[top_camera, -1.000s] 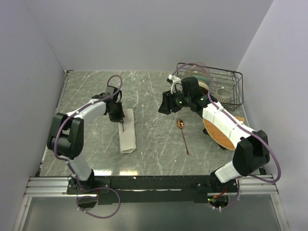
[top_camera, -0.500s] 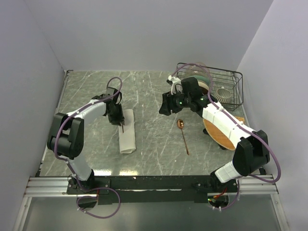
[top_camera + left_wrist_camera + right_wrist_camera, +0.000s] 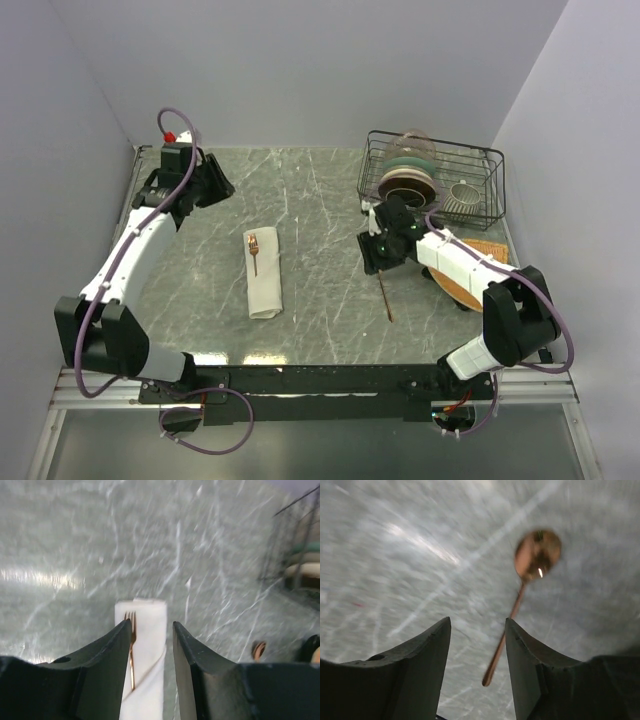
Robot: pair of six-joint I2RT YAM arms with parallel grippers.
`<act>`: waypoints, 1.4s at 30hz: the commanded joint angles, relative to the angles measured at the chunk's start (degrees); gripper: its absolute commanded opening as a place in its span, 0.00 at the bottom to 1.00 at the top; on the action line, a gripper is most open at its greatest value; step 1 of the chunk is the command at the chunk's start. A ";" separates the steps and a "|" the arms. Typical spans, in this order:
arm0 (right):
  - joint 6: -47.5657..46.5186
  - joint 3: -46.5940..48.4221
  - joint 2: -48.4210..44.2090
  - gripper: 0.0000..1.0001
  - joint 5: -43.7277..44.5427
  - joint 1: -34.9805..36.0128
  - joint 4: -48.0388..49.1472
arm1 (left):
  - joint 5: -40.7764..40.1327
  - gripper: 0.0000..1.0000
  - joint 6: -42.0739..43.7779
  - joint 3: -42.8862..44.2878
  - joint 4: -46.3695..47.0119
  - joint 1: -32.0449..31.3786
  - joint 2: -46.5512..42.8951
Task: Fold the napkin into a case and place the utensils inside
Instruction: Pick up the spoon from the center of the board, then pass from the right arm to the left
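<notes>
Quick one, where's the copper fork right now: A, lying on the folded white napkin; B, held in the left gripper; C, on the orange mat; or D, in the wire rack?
A: the fork lies lengthwise on the folded napkin, and the left gripper is open, away from it, with nothing between its fingers.

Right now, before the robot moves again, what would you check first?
1. Fork lying on the case: ok.
2. Left gripper open, empty, clear of the case: ok.
3. Spoon inside the case: not ok; it lies on the table.
4. Right gripper open above the spoon: ok.
5. Right gripper low enough to pinch the spoon: cannot tell.
</notes>
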 commanded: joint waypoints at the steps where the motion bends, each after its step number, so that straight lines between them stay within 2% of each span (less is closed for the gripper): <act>1: 5.51 -3.94 -0.98 0.53 7.51 0.35 2.07 | -1.33 0.44 0.82 1.37 2.74 0.07 -2.17; 8: 6.58 -6.14 2.02 0.49 7.36 0.17 5.24 | -0.19 0.44 0.29 -1.18 2.47 0.69 -2.96; 20: 8.60 -4.56 10.27 0.42 8.05 -0.62 5.33 | 1.21 0.44 0.29 -1.62 2.91 1.57 -3.58; 23: 8.86 -2.37 12.91 0.17 8.05 -0.88 4.11 | 2.79 0.43 1.08 -1.80 3.26 1.92 -3.67; 24: 8.69 -1.93 12.83 0.00 7.62 -0.80 3.84 | 3.75 0.42 1.26 -1.80 3.44 2.09 -3.75; 26: 8.60 -0.09 11.96 0.00 6.22 -0.88 3.31 | 7.26 0.42 3.01 -2.41 5.37 2.18 -4.28; 28: 8.69 1.50 8.28 0.00 0.97 -1.06 3.22 | 9.81 0.43 4.67 -2.94 7.03 2.27 -5.24; 31: 10.09 3.08 -0.07 0.00 -3.79 -0.53 8.48 | 19.46 0.44 4.34 -5.13 12.30 2.18 -6.74; 33: 10.54 5.80 -3.24 0.00 -2.68 0.95 10.69 | 27.12 0.46 3.46 -7.33 16.96 1.31 -7.79; 38: 11.58 15.20 -4.31 0.00 -1.53 7.45 9.90 | 29.60 0.55 1.97 -8.92 21.63 -5.54 -8.32; 42: 11.59 18.82 -5.36 0.00 -0.74 11.59 9.46 | 33.45 0.60 0.03 -8.48 25.75 -8.10 -8.32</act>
